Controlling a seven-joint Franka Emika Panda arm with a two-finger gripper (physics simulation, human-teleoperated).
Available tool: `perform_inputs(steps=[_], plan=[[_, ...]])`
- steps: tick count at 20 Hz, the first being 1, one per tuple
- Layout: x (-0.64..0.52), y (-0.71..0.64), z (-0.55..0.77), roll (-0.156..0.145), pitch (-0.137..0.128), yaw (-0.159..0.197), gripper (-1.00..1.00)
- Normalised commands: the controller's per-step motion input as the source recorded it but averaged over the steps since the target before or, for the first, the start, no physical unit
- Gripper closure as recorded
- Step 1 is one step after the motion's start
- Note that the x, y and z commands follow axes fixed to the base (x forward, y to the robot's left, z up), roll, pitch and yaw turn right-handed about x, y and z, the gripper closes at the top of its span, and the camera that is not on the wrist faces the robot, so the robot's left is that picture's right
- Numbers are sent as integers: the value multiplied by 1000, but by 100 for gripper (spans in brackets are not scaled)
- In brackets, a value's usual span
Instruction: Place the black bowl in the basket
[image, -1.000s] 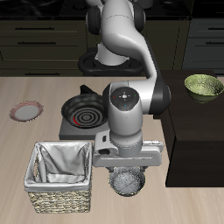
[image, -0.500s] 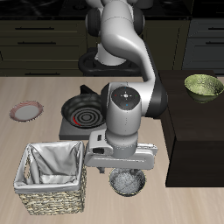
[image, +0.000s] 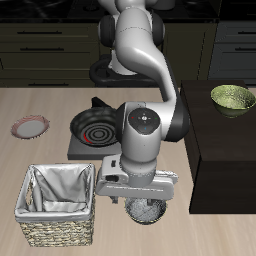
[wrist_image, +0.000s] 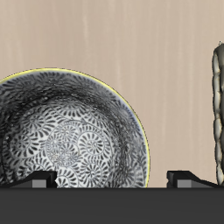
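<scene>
The black bowl (image: 148, 214) sits near the table's front edge, beside the basket (image: 55, 233). Part of it is hidden under my hand in the exterior view. My gripper (image: 144, 202) hangs directly over it, open. In the wrist view the bowl (wrist_image: 66, 131) fills much of the frame, showing its grey speckled inside. My gripper (wrist_image: 114, 179) has one fingertip (wrist_image: 39, 180) over the bowl's inside and the other outside its rim. Nothing is held. A strip of the basket's woven wall (wrist_image: 219, 114) shows at the edge of the wrist view.
A frying pan (image: 97, 126) rests on a small stove farther back. A pink-rimmed plate (image: 30, 127) lies beyond the basket. An olive-green bowl (image: 232, 97) stands on a dark raised cabinet (image: 225, 150) close beside the black bowl.
My hand has come down lower over the black bowl. The basket has shifted a little away from the bowl, toward the plate's side.
</scene>
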Motion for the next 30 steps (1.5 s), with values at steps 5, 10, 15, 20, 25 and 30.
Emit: perform_inputs(steps=[5, 10, 15, 20, 25, 30], plan=[[-88, 107, -134, 54, 33, -26, 100], [-40, 35, 191, 13, -18, -20, 100], [-68, 89, 231, 36, -37, -26, 100], [-26, 103, 169, 17, -27, 4, 100], [-83, 89, 313, 24, -44, 9, 100], [-114, -39, 350, -1, -42, 4, 100]])
